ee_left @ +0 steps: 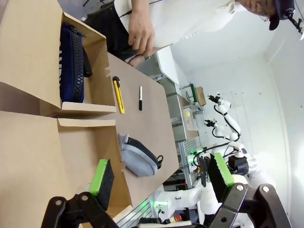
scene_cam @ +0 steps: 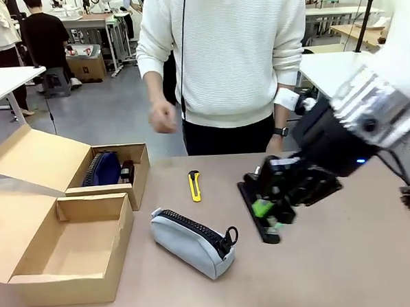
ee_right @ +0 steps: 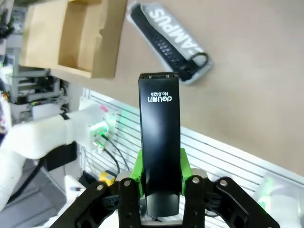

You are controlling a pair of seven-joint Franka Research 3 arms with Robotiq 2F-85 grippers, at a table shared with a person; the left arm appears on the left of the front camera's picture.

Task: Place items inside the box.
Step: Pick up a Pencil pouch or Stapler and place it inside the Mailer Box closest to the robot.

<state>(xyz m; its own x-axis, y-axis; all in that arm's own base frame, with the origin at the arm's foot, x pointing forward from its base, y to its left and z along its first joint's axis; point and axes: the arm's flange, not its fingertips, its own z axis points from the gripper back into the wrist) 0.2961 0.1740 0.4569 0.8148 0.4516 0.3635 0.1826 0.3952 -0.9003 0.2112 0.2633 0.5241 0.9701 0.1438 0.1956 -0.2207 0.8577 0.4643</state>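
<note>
Black stapler (ee_right: 160, 118), stiff, slick, likely hefty: right gripper (ee_right: 161, 173) pinches one end, right of the box (scene_cam: 71, 288); left gripper (ee_left: 161, 175) gapes.

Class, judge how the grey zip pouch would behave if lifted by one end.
The grey pouch is probably floppy: its fabric body looks soft and rounded, so it would likely sag. Lying on its long side, it seems unlikely to roll. Its zip loop may dangle.
</note>
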